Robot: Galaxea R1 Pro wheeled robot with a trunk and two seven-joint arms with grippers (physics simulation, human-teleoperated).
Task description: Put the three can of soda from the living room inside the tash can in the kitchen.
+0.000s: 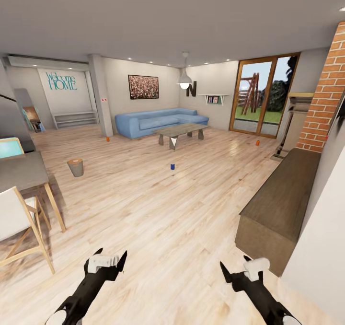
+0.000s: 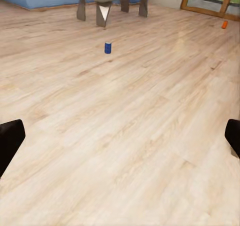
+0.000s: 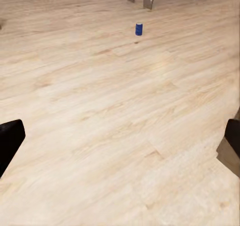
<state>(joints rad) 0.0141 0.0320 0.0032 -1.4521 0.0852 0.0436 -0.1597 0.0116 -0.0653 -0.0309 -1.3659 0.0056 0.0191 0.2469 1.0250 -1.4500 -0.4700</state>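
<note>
Living-room plank floor (image 1: 158,210): blue can (image 1: 172,166) upright, well ahead of both spread, empty tools.

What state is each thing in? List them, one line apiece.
Blue can: upright on the floor, untouched.
Orange can by the sofa: on the floor, untouched.
Orange can by the glass door: on the floor, untouched.
Bin: upright, open-topped; contents cannot be told.
Left claw: open, empty.
Right claw: open, empty.
</note>
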